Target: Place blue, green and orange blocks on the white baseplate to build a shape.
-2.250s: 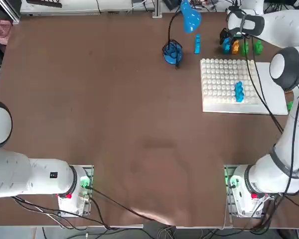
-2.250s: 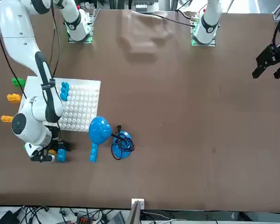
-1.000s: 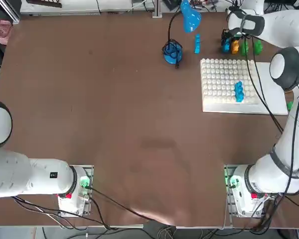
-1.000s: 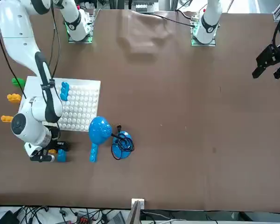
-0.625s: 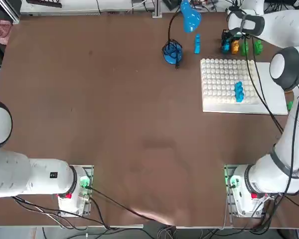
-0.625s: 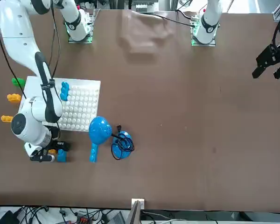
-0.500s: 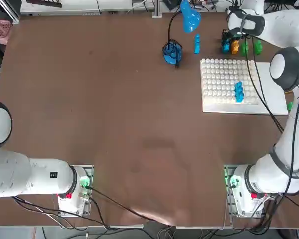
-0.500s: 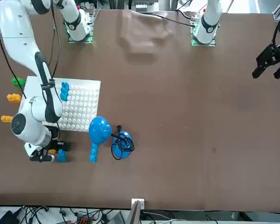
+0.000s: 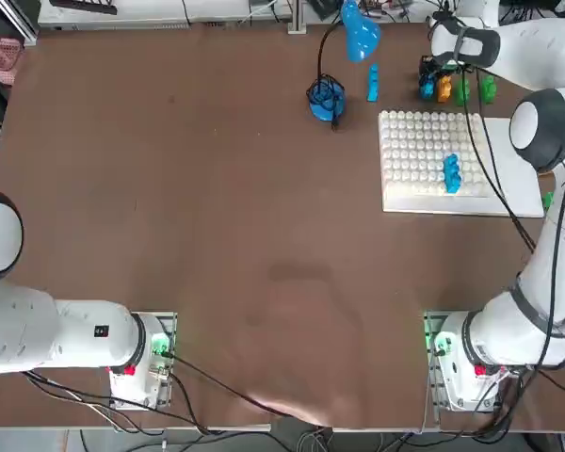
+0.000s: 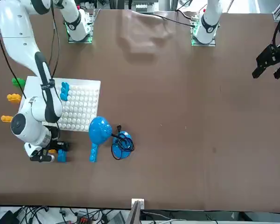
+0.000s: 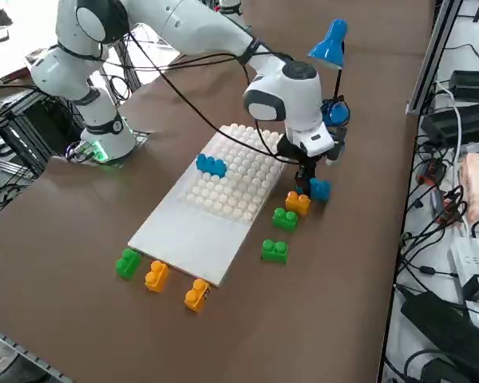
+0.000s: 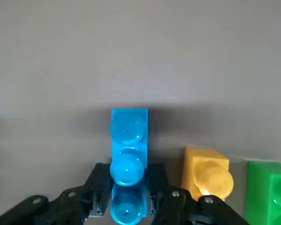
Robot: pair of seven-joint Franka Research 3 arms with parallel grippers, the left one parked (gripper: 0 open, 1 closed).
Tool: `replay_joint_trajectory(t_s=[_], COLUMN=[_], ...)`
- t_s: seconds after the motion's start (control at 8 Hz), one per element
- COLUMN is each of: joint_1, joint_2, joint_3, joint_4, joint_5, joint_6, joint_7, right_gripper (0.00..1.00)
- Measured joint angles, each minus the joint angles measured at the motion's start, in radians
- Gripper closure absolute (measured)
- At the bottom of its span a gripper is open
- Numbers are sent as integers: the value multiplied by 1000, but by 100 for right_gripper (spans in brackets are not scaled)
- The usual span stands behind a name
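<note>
Blue block [image 12: 129,159] now clamped in right hand [image 12: 127,202], whose fingers have just closed; block sits on worktop [image 9: 217,188] beyond white baseplate [image 9: 518,184], at 12 o'clock. Orange block [image 12: 207,176] beside it. Judgement: grasp made, lift next.

Loose blocks [image 11: 297,203] beside baseplate [image 11: 193,229]

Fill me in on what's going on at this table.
The right gripper is down at the table's far edge, just past the baseplate, shut on a blue block that sits on the table beside an orange block and a green one. One blue piece is already on the studs. More green and orange blocks lie off the board's other end.
</note>
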Motion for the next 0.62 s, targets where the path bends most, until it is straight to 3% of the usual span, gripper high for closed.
replay_joint_trajectory(t_s=[0.38, 0.62], joint_1=[7, 20], joint_2=[-9, -61], joint_3=[1, 3], joint_4=[23, 40], joint_5=[-1, -7], joint_6=[-41, -96], joint_7=[0, -12], right_gripper=[62, 62])
